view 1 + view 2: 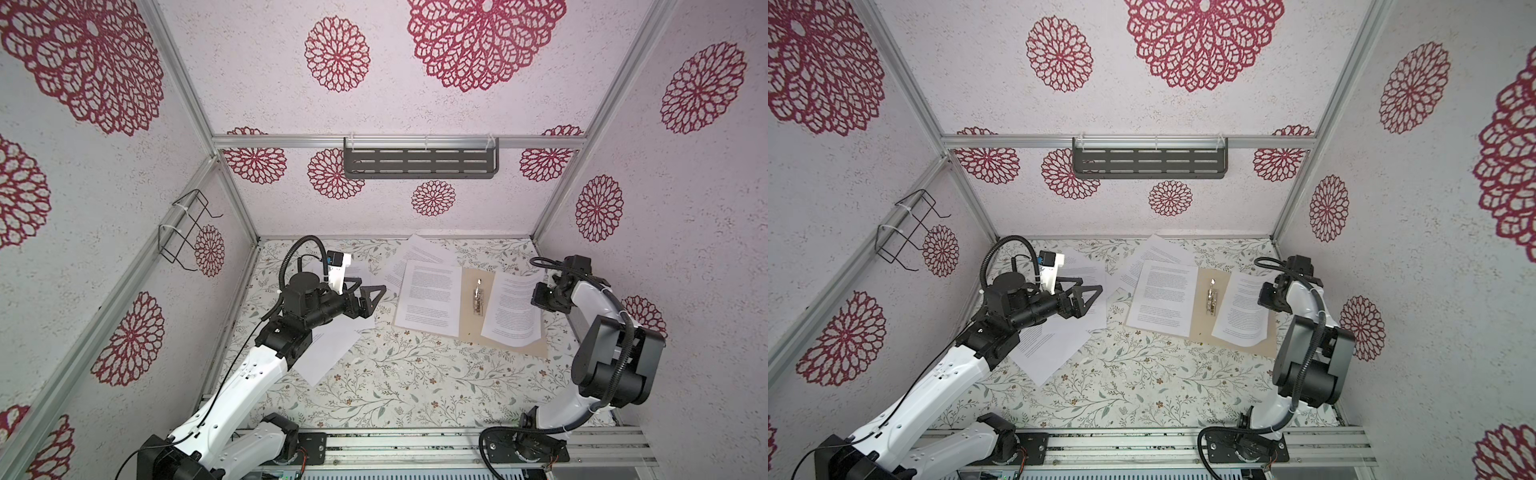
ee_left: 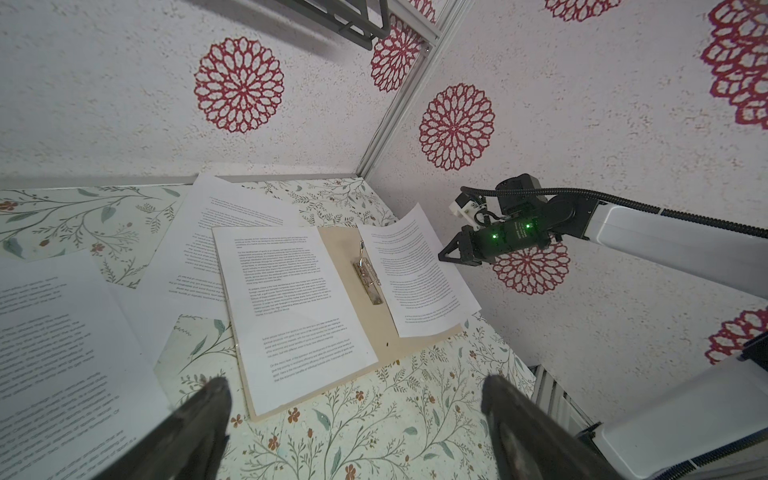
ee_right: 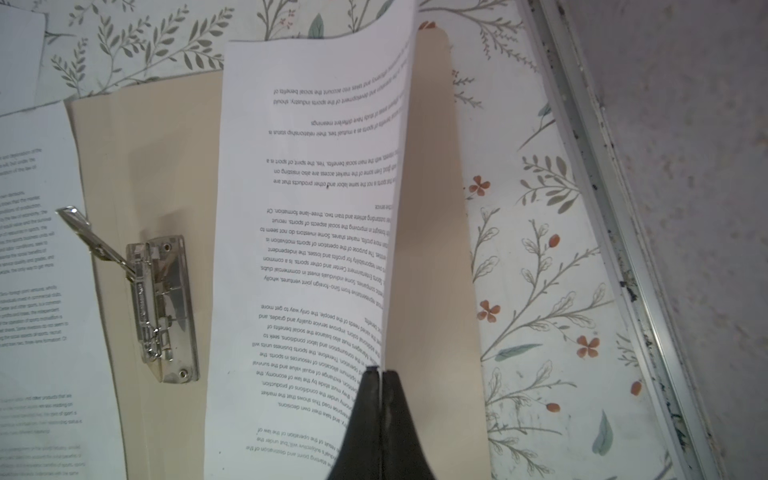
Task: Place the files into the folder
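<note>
While my right gripper (image 3: 380, 374) pinches the edge of one sheet (image 3: 316, 208) over the open folder (image 1: 467, 324) near the far right corner of the desk (image 1: 415, 374), a second sheet (image 1: 428, 299) lies inside — my left gripper (image 2: 355, 384) hangs wide open, empty, above loose files (image 1: 332, 353) not yet filed.

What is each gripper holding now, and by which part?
The right gripper pinches a sheet on the folder by its lifted long edge. The left gripper is open and holds nothing.

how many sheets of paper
6 sheets: two on the folder, one pinched by the right gripper; two overlapping behind its left leaf; two under the left arm. Others may be hidden.
</note>
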Robot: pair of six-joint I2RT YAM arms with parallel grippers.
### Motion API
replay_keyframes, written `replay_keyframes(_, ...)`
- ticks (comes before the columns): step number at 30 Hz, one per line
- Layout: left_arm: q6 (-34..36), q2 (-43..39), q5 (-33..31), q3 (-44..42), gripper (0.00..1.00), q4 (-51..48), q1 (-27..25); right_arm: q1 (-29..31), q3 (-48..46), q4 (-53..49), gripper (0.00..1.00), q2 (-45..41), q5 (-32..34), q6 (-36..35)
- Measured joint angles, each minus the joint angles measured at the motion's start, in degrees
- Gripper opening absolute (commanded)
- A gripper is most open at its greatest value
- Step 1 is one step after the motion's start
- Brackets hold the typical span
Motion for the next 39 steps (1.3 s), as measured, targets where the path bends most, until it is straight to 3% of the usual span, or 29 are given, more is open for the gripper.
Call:
replay_keyframes(19,-0.2,0.63,0.02,0.0,0.97,0.24,0.0,2.38,-9.92,9.18,0.0,-6.75,-4.83,-7.37)
replay_keyframes(39,-0.37,0.63,0.0,0.0,0.97,0.37,0.0,2.08,-8.48,13.97,0.0,-3.28,-2.73,-15.5)
